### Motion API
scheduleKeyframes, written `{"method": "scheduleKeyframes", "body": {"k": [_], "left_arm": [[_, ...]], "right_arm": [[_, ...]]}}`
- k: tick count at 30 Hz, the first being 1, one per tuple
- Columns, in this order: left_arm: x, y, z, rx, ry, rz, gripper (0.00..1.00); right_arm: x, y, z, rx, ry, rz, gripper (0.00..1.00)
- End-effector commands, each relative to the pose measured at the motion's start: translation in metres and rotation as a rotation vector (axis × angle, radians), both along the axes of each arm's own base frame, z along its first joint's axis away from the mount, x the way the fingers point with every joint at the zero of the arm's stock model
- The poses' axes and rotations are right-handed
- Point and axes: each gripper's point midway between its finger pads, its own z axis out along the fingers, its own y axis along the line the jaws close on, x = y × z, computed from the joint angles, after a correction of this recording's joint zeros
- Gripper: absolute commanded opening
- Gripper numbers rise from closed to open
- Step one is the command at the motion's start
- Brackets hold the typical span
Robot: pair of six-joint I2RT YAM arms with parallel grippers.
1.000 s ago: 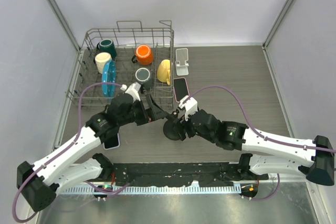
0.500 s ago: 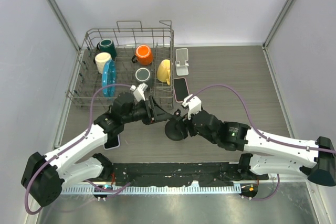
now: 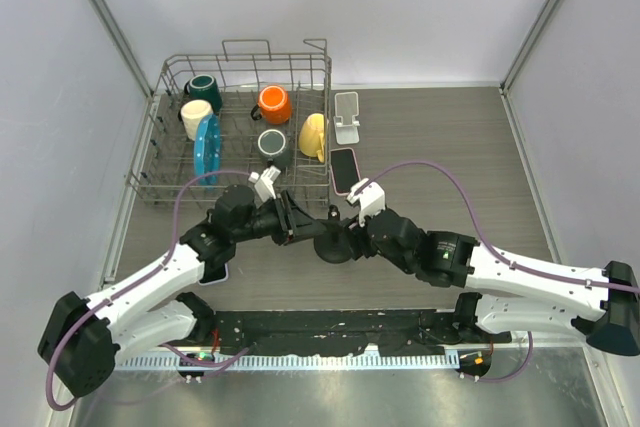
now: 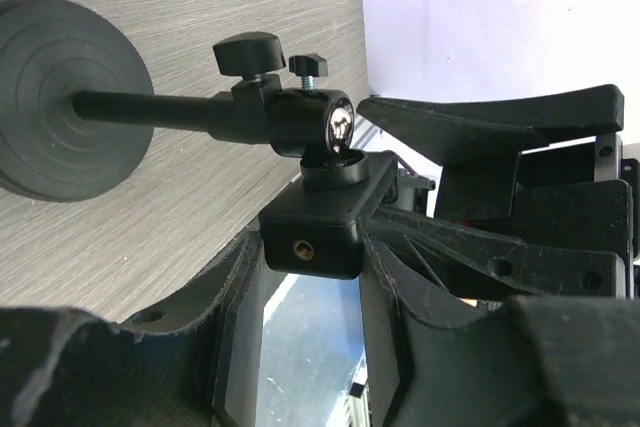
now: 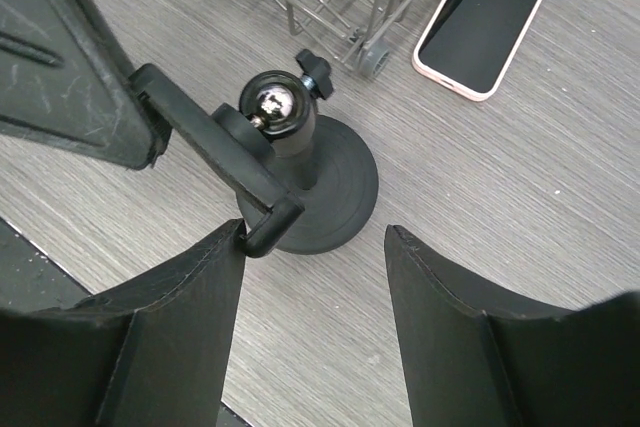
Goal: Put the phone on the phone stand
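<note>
Only the top view shows the whole rack (image 3: 290, 57) at upper left. It holds a teal mug (image 3: 203, 87), cream mug (image 3: 195, 112), orange mug (image 3: 272, 102), grey mug (image 3: 272, 144), yellow mug (image 3: 313, 134) and an upright blue plate (image 3: 207, 147). That view alone also shows the whole white stand (image 3: 346, 117) just right of the rack, and a second phone (image 3: 213, 269) at lower left under the left arm.

The phone (image 3: 343, 169) lies face up on the table below the white stand; the right wrist view has it at upper right.

The black stand (image 3: 332, 244) sits at centre between both arms. The left wrist view shows its ball joint and bracket (image 4: 315, 222) close up. The left gripper (image 4: 312, 247) pinches that bracket. The right gripper (image 5: 315, 232) is spread wide either side of the base, holding nothing.
</note>
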Motion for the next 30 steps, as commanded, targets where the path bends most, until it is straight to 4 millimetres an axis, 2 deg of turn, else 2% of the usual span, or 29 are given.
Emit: {"method": "scheduleKeyframes", "body": {"k": [1, 5, 6, 7, 10, 13, 16, 19, 23, 30], "left_arm": [[-0.013, -0.006, 0.020, -0.073, -0.023, -0.038, 0.22], [-0.016, -0.005, 0.023, -0.083, -0.019, -0.031, 0.30], [-0.016, -0.005, 0.023, -0.083, -0.018, -0.028, 0.34], [-0.015, -0.004, 0.023, -0.080, -0.024, -0.023, 0.45], [-0.011, -0.001, 0.025, -0.050, -0.035, -0.001, 0.60], [-0.009, -0.002, 0.018, -0.015, -0.023, -0.001, 0.68], [-0.007, -0.008, 0.013, -0.015, 0.003, -0.022, 0.72], [-0.006, -0.017, 0.019, -0.060, 0.003, -0.053, 0.76], [-0.001, -0.025, 0.032, -0.096, -0.018, -0.070, 0.77], [0.005, -0.034, 0.028, -0.109, 0.008, -0.082, 0.68]], "right_arm": [[0.020, -0.020, 0.023, -0.042, -0.083, -0.093, 0.62], [0.024, -0.021, 0.025, -0.054, -0.088, -0.094, 0.62], [0.024, -0.019, 0.027, -0.046, -0.089, -0.086, 0.62], [0.025, -0.019, 0.027, -0.050, -0.087, -0.086, 0.62], [0.022, -0.017, 0.028, -0.040, -0.082, -0.063, 0.63], [0.020, -0.015, 0.026, -0.025, -0.076, -0.050, 0.64], [0.017, -0.010, 0.025, -0.003, -0.063, -0.030, 0.64], [0.013, -0.004, 0.031, 0.067, -0.043, -0.026, 0.64], [0.009, -0.004, 0.047, 0.205, -0.022, -0.074, 0.66], [0.004, -0.013, 0.067, 0.358, -0.006, -0.124, 0.68]]}}
